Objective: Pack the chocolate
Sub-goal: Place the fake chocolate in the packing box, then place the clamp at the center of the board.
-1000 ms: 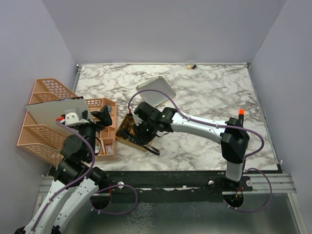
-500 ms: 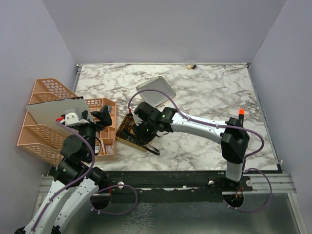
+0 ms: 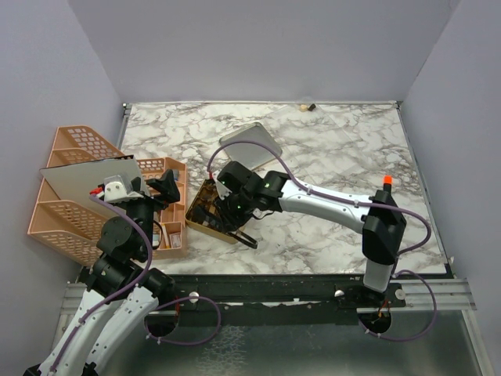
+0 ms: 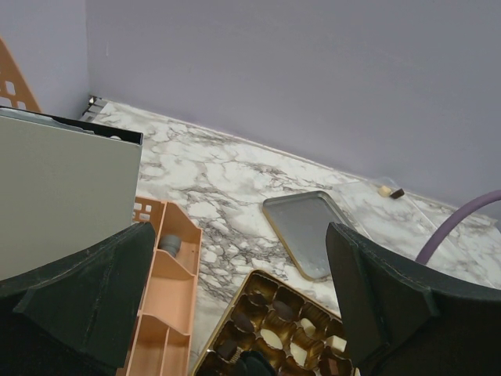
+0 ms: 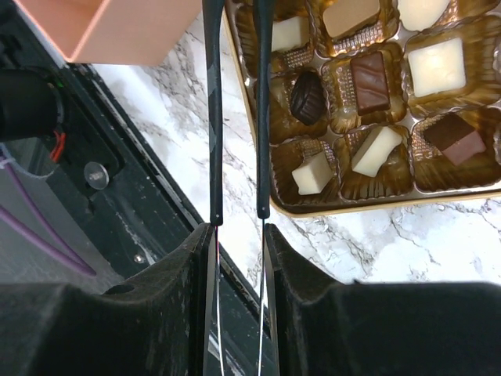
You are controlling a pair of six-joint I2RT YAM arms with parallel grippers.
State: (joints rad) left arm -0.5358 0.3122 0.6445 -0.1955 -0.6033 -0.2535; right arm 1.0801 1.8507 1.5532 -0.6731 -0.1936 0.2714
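The chocolate lies as dark, brown and cream pieces in the cups of a golden tray. My right gripper is shut on a pair of thin black tweezers. They run along the tray's near side, and their tips pass out of the wrist view. From above, the right gripper hangs over the tray's near right corner. My left gripper is wide open and holds nothing. It hovers over the orange organizer, left of the tray. Two loose pieces of chocolate lie at the table's far edge.
A metal lid lies upside down just beyond the tray. Orange file racks with a grey board stand at the left. The table's black near edge runs close beside the tweezers.
The right arm's elbow and forearm have shifted a little to the right, with the wrist still over the tray. The left arm has not moved.
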